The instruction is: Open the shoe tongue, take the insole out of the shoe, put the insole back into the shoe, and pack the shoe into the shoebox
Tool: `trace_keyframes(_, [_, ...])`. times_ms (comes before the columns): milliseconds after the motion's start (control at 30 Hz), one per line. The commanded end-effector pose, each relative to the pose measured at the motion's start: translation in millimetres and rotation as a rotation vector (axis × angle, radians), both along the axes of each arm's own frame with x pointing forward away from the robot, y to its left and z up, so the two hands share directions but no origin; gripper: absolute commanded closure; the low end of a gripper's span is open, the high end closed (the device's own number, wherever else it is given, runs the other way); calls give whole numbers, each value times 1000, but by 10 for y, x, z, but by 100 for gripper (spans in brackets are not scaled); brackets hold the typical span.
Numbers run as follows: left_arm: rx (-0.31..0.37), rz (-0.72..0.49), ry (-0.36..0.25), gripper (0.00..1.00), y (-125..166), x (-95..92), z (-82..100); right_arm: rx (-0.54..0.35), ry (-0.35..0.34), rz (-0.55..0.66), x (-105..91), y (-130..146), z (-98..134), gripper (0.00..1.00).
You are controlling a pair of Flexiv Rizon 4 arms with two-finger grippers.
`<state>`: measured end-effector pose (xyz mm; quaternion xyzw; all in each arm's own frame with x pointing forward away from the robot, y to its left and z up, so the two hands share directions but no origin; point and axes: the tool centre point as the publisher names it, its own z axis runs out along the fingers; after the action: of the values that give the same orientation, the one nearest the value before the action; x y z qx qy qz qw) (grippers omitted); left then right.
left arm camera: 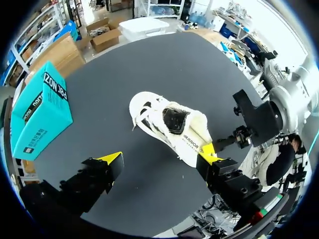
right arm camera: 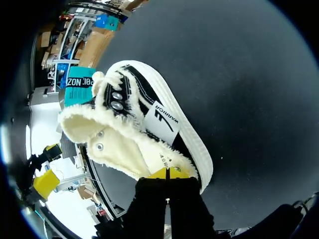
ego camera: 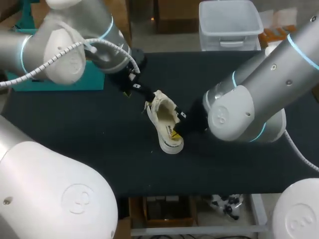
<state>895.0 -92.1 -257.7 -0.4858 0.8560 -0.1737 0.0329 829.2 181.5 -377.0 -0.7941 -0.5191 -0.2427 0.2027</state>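
A white low-top canvas shoe with black side stripes and a cream fleece lining (ego camera: 165, 119) stands sole-down at the middle of the head view, on the black cloth-covered table (ego camera: 75, 134). Its laced front points to the upper left of the frame and its heel to the lower right.

The right gripper (right arm camera: 169, 173) comes in low from the right side of the frame. Its two yellow tips are pressed together inside the shoe, at the heel end of the insole. To my eye that gripper is there to handle the insole.

The left gripper (left arm camera: 159, 155) hangs over the laced end with its fingers spread wide and nothing in them. In its own wrist view the shoe lies ahead of it, between the two tips, and I see no contact. It looks lined up for the tongue, which is folded forward off the opening, so I'd judge the first step done. The inside of the shoe shows cream, and I can see the insole in it.

The teal cardboard shoebox (left arm camera: 42, 112) sits well apart from the shoe, at the left edge of the head view behind the left arm. It appears open and out of the way until packing
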Motion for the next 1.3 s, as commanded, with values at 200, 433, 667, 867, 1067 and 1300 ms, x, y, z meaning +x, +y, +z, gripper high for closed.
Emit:
trace_keyframes(200, [159, 274, 290, 0, -83, -74, -56, 91, -110, 71, -196, -472, 528, 100])
trace_keyframes(433, [170, 316, 269, 0, -153, -365, -40, 154, -131, 157, -168, -901, 710, 100])
trace_keyframes(667, [176, 352, 252, 0, -203, -571, -70, 201, -86, 209, -91, -1102, 756, 0])
trace_keyframes(867, [158, 375, 223, 0, -150, -619, -181, 201, -86, 209, -91, -1102, 756, 0])
trace_keyframes(1067, [134, 411, 244, 0, -115, -482, -413, 156, -167, 485, 0, -1222, 641, 0])
trace_keyframes(1300, [127, 404, 240, 0, -204, -301, -677, -87, -52, 784, 110, -1314, 812, 0])
